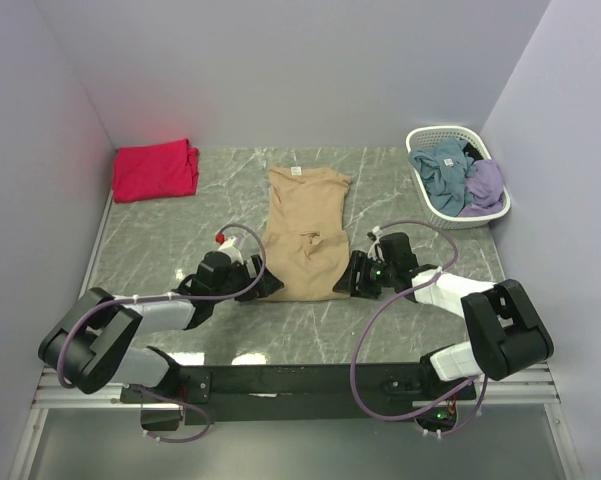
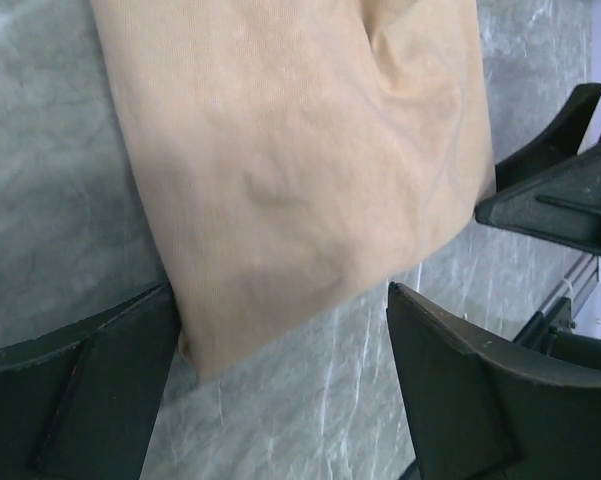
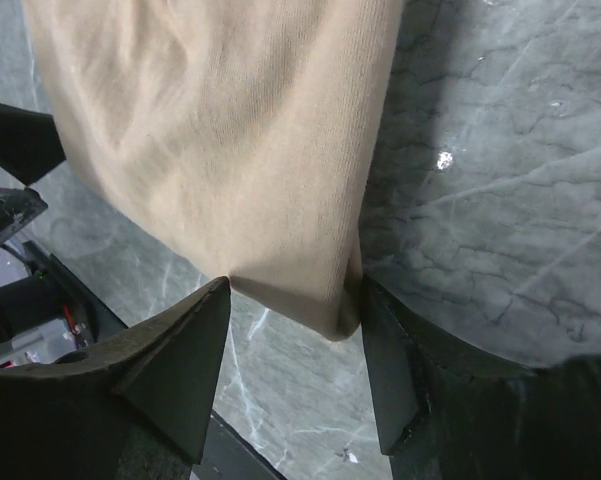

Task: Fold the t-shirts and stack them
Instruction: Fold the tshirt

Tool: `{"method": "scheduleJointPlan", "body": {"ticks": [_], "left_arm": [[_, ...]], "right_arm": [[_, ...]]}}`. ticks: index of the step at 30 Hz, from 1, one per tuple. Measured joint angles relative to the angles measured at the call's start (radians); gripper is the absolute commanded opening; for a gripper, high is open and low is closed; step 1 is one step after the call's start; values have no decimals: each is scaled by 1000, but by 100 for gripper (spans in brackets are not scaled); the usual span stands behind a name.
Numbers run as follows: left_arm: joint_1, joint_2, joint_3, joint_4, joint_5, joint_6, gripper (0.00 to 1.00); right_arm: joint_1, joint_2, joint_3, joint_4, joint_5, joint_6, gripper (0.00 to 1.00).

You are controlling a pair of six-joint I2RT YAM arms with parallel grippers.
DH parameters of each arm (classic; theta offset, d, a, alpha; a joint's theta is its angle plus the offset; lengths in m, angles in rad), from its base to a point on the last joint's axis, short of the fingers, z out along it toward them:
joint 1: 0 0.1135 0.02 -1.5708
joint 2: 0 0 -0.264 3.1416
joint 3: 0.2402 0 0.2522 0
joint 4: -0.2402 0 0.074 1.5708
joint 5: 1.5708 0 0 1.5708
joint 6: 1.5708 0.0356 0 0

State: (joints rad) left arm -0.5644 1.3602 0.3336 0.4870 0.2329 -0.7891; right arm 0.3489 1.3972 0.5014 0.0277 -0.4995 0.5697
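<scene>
Tan t-shirt hem corners sit between my jaws: left jaws wide, right jaws narrower, neither clamped. Catching only one layer could drag the fold apart.

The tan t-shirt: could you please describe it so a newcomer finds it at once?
Start at the grey marble table, at its middle. The tan t-shirt lies there, folded into a long strip. It alone is beige: the red-pink t-shirt sits far left, and the white basket far right holds blue and purple clothes.
</scene>
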Motion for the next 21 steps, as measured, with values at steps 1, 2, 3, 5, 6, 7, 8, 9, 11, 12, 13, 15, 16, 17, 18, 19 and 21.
{"method": "scheduleJointPlan", "body": {"ticks": [1, 2, 3, 5, 6, 7, 8, 9, 11, 12, 13, 15, 16, 17, 18, 19, 21], "left_arm": [[0, -10, -7, -2, 3, -2, 88], [-1, -24, -16, -10, 5, -6, 88], [-2, -41, -25, -22, 5, -10, 88], [-5, -77, -39, -52, 5, -13, 88], [-7, -93, -45, -67, 3, -14, 87], [-9, -109, -53, -78, 1, -16, 87], [-9, -122, -59, -88, -2, -18, 85], [-10, -132, -63, -94, -5, -18, 84], [-10, -135, -66, -98, -12, -19, 83], [-10, -134, -65, -100, -14, -21, 83], [-11, -129, -64, -99, -18, -21, 83], [-12, -110, -56, -88, -24, -24, 81], [-12, -95, -50, -77, -27, -27, 80], [-12, -80, -45, -64, -29, -33, 77], [-12, -70, -42, -55, -31, -38, 76], [-12, -54, -39, -42, -34, -40, 73], [-12, -30, -34, -18, -39, -46, 61]], "right_arm": [[0, 0, -5, 11, -3, 6, 61], [0, 0, -10, 21, -7, 11, 61], [0, 0, -15, 30, -10, 17, 61], [0, 0, -21, 42, -16, 23, 61], [0, 0, -21, 43, -16, 25, 61], [0, 0, -21, 44, -15, 27, 59], [0, 0, -21, 44, -14, 29, 56], [0, 2, -21, 44, -14, 31, 55], [0, 12, -21, 47, -14, 37, 53], [-1, 15, -21, 48, -16, 39, 53], [-1, 19, -21, 51, -16, 40, 53], [-1, 22, -19, 51, -17, 43, 53], [-1, 22, -19, 51, -18, 43, 53], [-1, 22, -19, 51, -17, 43, 53], [-1, 22, -19, 51, -17, 43, 53], [-1, 22, -19, 51, -17, 43, 53], [-1, 22, -18, 50, -17, 43, 53]]}}
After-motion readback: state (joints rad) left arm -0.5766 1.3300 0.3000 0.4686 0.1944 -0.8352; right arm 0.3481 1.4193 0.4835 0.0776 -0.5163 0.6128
